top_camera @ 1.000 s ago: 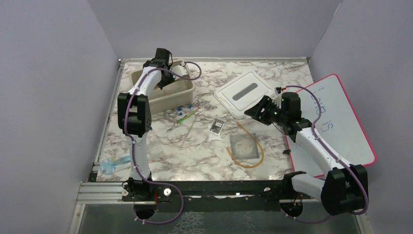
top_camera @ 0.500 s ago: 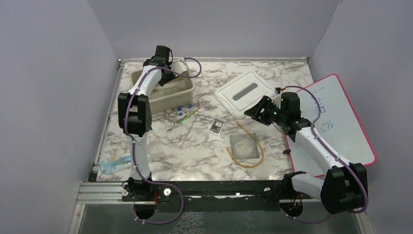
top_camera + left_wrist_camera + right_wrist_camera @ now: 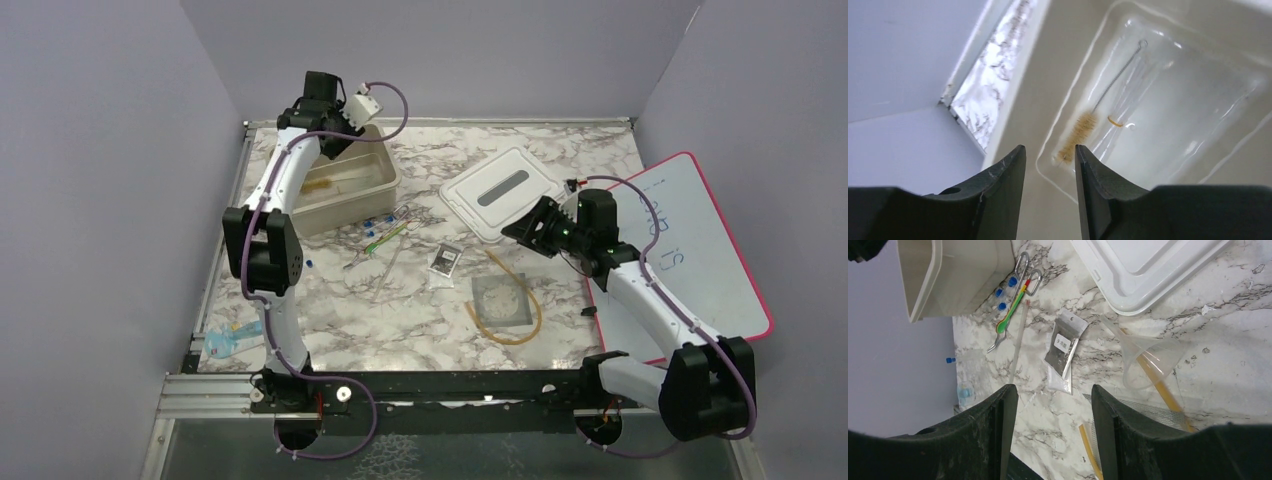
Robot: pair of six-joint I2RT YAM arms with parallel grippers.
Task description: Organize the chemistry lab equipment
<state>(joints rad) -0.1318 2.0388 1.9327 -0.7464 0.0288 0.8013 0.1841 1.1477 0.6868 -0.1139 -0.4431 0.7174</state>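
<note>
The left gripper (image 3: 1048, 150) hangs over the beige rectangular plastic bin (image 3: 1035, 75). Its two fingers are a little apart and nothing is between them. Right below, on the bin floor, lies the thin brown brush with a wire handle (image 3: 1080, 131). So I think the brush step is done.

The right gripper (image 3: 1053, 390) is open wide too, and empty. It hovers above the marble table (image 3: 1223, 315), near the flat white lid (image 3: 1148, 270).

Under it lie the black-and-white packet (image 3: 1063, 347) and a clear plastic funnel (image 3: 1148, 362). The funnel sits across the amber rubber tubing loop (image 3: 1165, 390), next to the square grey wire gauze (image 3: 497, 297).

Closer to the bin are the green-handled tool (image 3: 1010, 315), the metal tongs (image 3: 1020, 271) and the tiny blue pieces (image 3: 999, 292).

Next, I think a gripper must go down, pinch one loose thing and carry it to the bin. The packet is flat, so it may be hard to pinch.
</note>
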